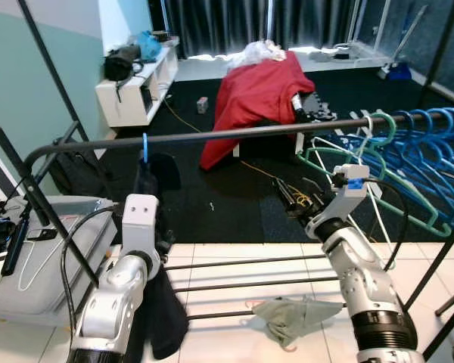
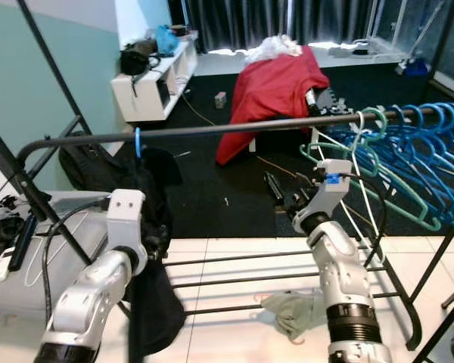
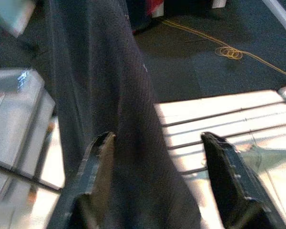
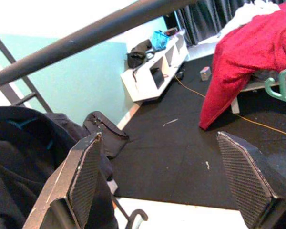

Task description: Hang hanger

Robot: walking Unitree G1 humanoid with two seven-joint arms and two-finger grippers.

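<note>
A blue hanger [image 1: 144, 148] hooks over the dark rail [image 1: 234, 134] near its left bend, and a black garment [image 1: 155, 227] hangs from it down past the lower bars. My left gripper [image 3: 157, 181] is open right at this garment, whose cloth lies between the fingers [image 3: 97, 167]. My right gripper [image 4: 167, 181] is open and holds nothing. It is raised below the rail's middle [image 1: 291, 198], left of the hangers bunched on the rail.
Several blue hangers [image 1: 427, 140], a green hanger [image 1: 363, 162] and a white one crowd the rail's right end. A green cloth [image 1: 291, 314] lies on the rack's lower bars. A grey case [image 1: 45, 257] stands at left, with a red cloth [image 1: 257, 94] and white shelf [image 1: 136, 87] behind.
</note>
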